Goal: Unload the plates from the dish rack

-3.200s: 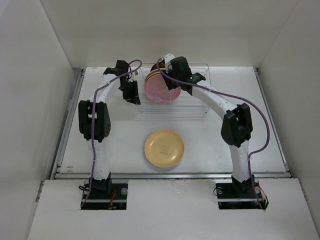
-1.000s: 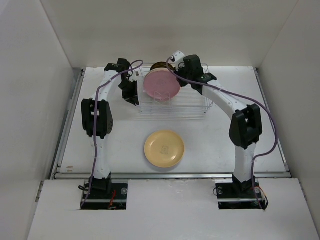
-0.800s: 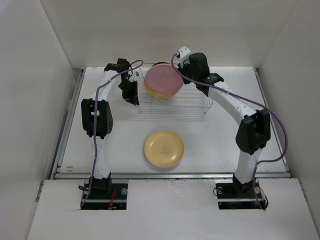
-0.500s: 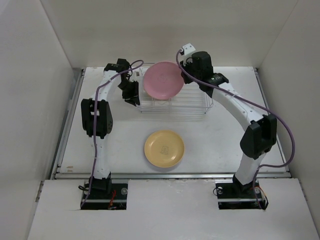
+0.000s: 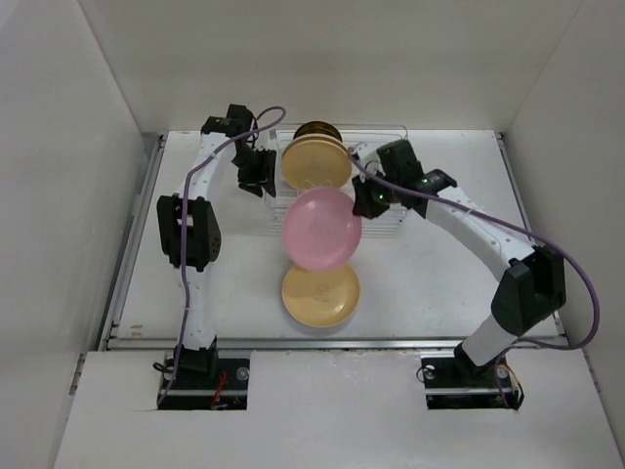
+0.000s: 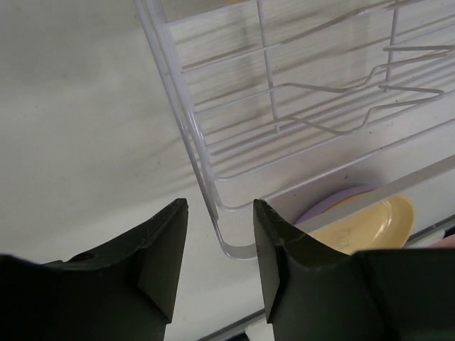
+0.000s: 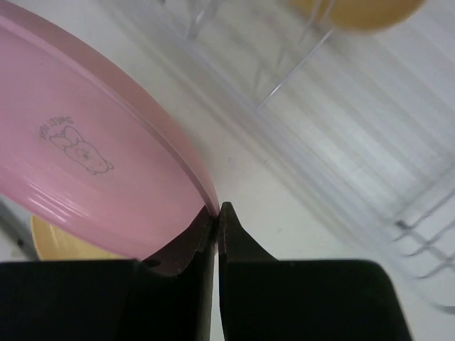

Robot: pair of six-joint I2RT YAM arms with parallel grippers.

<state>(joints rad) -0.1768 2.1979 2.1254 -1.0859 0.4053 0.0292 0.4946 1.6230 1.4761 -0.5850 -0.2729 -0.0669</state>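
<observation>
Top view: five plates. Three stand upright in the dish rack, one pink plate is held just before it, and one yellow plate lies on the table.
Left wrist: left gripper spread, astride the rack's corner wire.
Right wrist: right gripper pinching the pink plate's rim.

- Smooth, glossy glaze on the pink plate, small printed mark.
- Thin white-coated metal wire, faint sheen, on the dish rack.
- Matt white counter.
- Matt black plastic left pincer.
</observation>
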